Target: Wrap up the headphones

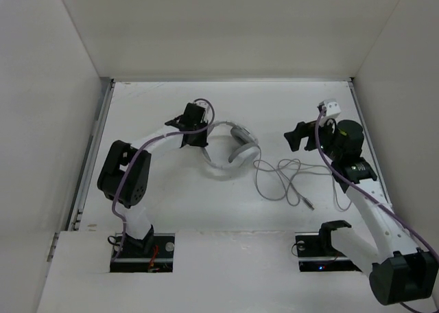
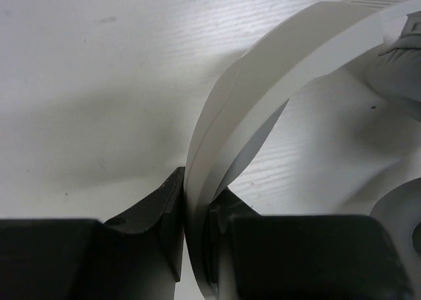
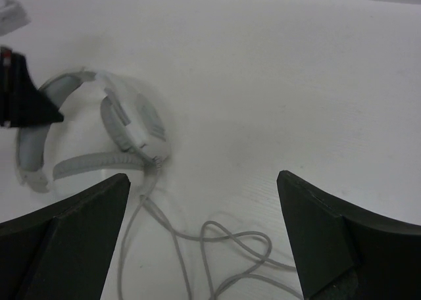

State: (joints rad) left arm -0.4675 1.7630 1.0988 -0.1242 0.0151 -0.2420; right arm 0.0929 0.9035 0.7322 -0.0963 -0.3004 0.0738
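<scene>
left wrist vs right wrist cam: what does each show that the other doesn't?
Left wrist only: the contact close up. The left gripper is shut on the headband, with the band pinched between its fingers.
Right wrist only: the headphones seen whole, the loose cable looping on the table, and the right gripper open with nothing in it.
Both: the headband and the white table top.

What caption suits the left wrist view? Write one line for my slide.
Left tool clamped on the pale curved headband of the headphones, over the white table.
</scene>
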